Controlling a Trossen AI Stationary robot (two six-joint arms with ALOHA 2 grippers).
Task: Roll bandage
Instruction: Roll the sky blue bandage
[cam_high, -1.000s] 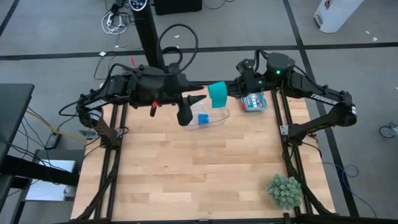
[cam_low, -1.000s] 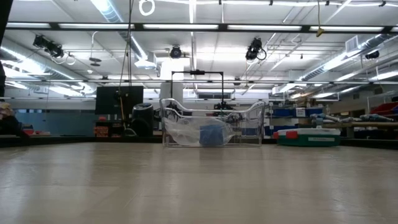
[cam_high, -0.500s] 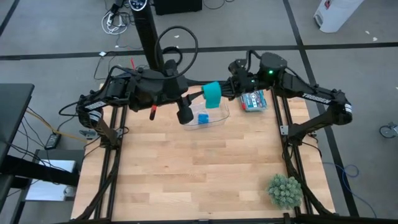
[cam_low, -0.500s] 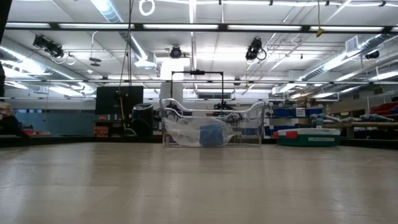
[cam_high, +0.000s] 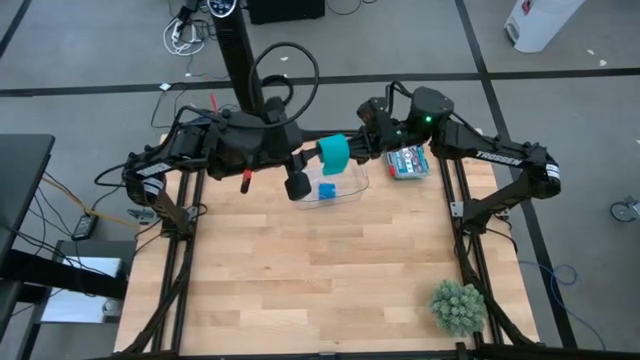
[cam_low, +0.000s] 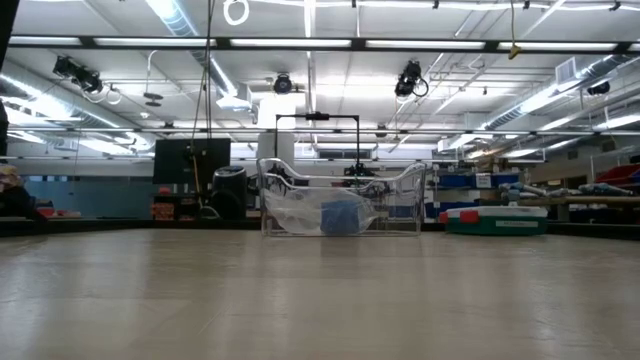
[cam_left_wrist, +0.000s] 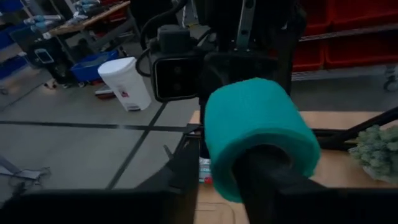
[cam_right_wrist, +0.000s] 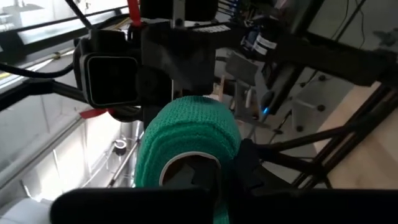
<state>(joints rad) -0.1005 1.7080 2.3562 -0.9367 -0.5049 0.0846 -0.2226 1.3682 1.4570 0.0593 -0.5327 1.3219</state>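
Big wooden table (cam_high: 320, 270) spread out below, and both dark arms meet high above its far edge. The left arm reaches in from the left, the right arm from the right, nose to nose over the clear plastic tray (cam_high: 335, 188) that sits at the back of the table. Between them hangs the bandage (cam_high: 334, 155), a fat teal coil held up in the air, well off the wood, just above the tray.

The left gripper (cam_high: 312, 160) is on the coil's near end; in its own wrist view a dark finger (cam_left_wrist: 273, 186) runs into the roll's hollow core, with the teal fabric (cam_left_wrist: 258, 134) wrapped round it. The right gripper (cam_high: 358, 148) presses in from the other side, fingers narrow and pinched on the roll's edge (cam_right_wrist: 186, 140).

Down in the tray, a small blue roll (cam_high: 326, 190) lies untouched. A packet (cam_high: 408, 162) rests beside the tray under the right arm, and a spiky green plant (cam_high: 458, 306) stands at the near right corner.
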